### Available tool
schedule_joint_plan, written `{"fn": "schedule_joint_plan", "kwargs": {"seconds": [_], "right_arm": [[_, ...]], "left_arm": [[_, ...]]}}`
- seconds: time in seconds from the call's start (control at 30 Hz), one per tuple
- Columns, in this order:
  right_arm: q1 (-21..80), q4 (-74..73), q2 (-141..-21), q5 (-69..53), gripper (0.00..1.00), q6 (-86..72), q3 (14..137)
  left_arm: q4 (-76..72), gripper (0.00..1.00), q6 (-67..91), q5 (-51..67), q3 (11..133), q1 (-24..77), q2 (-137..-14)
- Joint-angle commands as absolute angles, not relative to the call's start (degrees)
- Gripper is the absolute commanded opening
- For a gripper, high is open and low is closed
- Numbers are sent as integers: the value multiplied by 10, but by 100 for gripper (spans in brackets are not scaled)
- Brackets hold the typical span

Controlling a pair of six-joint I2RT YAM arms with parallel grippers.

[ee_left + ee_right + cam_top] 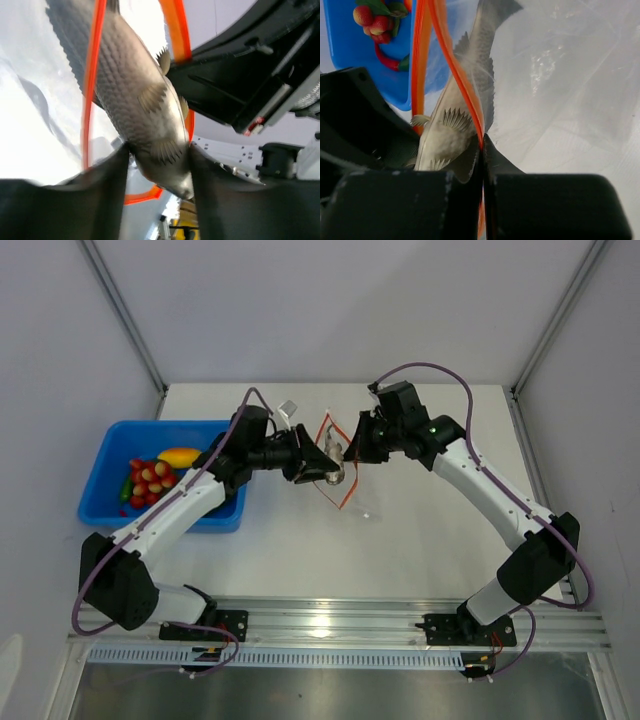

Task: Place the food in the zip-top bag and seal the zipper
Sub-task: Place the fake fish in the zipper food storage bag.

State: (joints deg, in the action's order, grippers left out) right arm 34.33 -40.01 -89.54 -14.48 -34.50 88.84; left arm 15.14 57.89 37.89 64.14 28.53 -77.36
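Food (152, 478), red, green and yellow toy pieces, lies in the blue plastic tray (100, 455) left of the clear crinkly zip-top bag (570, 75). The left gripper (157, 155) pinches a grey scaly fish (135, 100) inside its red-orange zipper (455, 65), which the right gripper (483, 150) clamps.

Item count: one tray (100, 455); one bag (570, 75) with one zipper (445, 55); one fish (140, 100); one mango (180, 455); at least one green pepper (126, 490); red pieces (150, 480), several in one cluster, too small to count exactly.
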Motion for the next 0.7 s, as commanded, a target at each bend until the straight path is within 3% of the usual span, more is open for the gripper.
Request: {"fn": "schedule_joint_plan", "kwargs": {"seconds": [0.0,0.07,0.1,0.13,0.67], "right_arm": [[341,-387,-897,-168,0,-355,902],[337,-386,-900,-171,0,-355,903],[335,-385,-901,-173,0,-356,902],[334,-383,-903,-175,0,-357,902],[310,-413,-911,-199,0,-351,905]], "left_arm": [[168,55,537,359,683,298,-793],[177,87,524,358,687,301,-795],[200,97,518,350,690,303,-794],[207,100,507,345,693,304,-791],[399,96,403,236,728,304,-677]]}}
